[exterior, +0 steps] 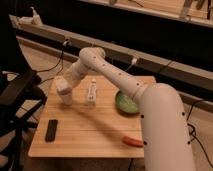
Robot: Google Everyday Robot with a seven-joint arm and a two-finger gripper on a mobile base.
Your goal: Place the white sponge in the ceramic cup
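Setting: a wooden table (95, 132) stands before a long, dark counter, with cables trailing along the floor behind it.
Arm: the white arm (107, 70) reaches from the lower right, rises over the table and bends down toward its far-left corner.
Gripper: the gripper (65, 89) is at the table's far-left corner, directly over the cup and well clear of its top.
Gripper state: cannot tell how far it is parted, nor whether it has hold of anything.
Cup: the pale ceramic cup (66, 98) stands upright on the table's far-left part, right under the gripper.
Sponge: cannot be made out separately; the pale mass at the gripper and cup hides whether it is there.
Bottle: a small clear bottle (91, 93) lies flat just right of the cup, apart from it.
Bowl: a green bowl (126, 103) sits near the table's far-right side, partly behind the arm.
Remote: a flat black remote (51, 130) lies near the front-left edge, well apart from the cup.
Orange item: a slim orange object (133, 141) lies at the front-right edge, beside the arm's base.
Chair: a black chair (17, 95) stands left of the table.
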